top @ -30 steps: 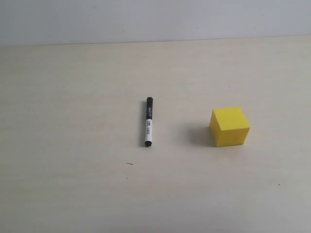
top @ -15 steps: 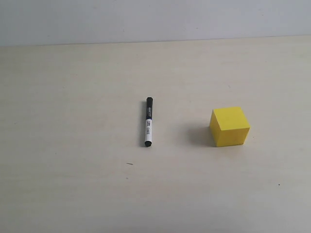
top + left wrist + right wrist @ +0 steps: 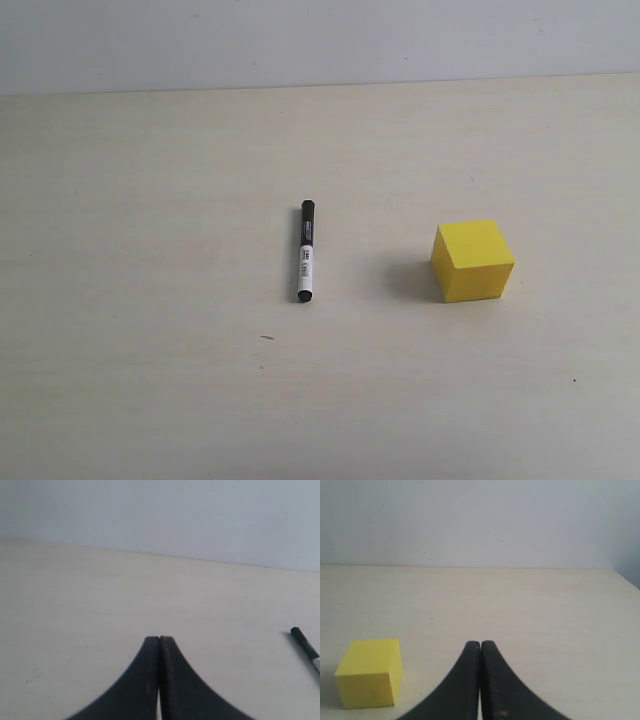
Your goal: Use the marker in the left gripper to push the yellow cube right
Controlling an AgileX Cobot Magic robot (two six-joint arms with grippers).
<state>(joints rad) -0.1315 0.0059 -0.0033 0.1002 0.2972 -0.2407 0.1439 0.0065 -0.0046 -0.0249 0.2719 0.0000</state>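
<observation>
Desk [image 3: 150, 400]: pale wood-grain top carrying both task items; it meets a plain light wall [image 3: 320, 40] at the far edge.
Marks on desk: a small dark speck [image 3: 267, 338] near the marker's near end, and a fainter second speck [image 3: 574, 380] on the near-right side of the cube.
Marker [image 3: 306, 251]: lies flat near the middle of the desk, long axis running near-to-far. The black cap is at the far end, then the white printed barrel, with a black tip at the near end. Neither end effector holds it.
Yellow cube [image 3: 473, 261]: rests flat on the desk to the right of the marker, well apart from it, turned slightly so the top and two sides show. Its shadow falls on the left side.
Marker-to-cube path: only bare desk lies between them.
Left end effector [image 3: 159, 640]: fingers pressed together, gripping nothing.
Right end effector [image 3: 480, 644]: fingers pressed together, gripping nothing.
Cut off / unclear: both end effectors appear only in their own wrist views, with their bases cropped by the frame. The left wrist view catches just the marker's black cap and a sliver of barrel at the frame edge. The barrel print is too small to read.
Marker vs left end effector: on the desk, off to one side of the closed tips and apart from them.
Cube vs end effectors: it appears in the right wrist view only, on the desk to one side of the right tips, not touching.
</observation>
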